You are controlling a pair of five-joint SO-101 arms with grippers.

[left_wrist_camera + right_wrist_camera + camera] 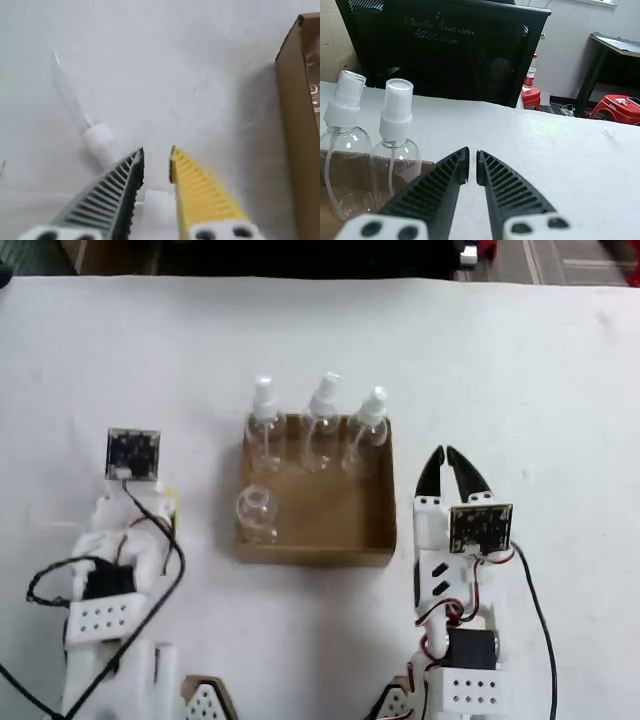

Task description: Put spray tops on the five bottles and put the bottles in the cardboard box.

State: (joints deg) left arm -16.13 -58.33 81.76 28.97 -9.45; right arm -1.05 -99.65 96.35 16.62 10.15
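Observation:
The cardboard box (315, 545) sits mid-table. Three clear bottles with white spray tops (322, 430) stand along its far wall. A clear bottle with no top (254, 512) is in its near left corner. A loose spray top (100, 142) with its thin tube lies on the table just beyond and to one side of my left gripper (156, 152), whose grey and yellow fingers stand a little apart. My right gripper (450, 465) rests right of the box with its black fingers nearly together and nothing between them. Two of the topped bottles (395, 145) appear beside it.
The box wall (300, 110) is close beside the left gripper. A black mesh chair (445, 45) and red stools (620, 107) stand beyond the table's far edge. White tabletop lies open all around the box.

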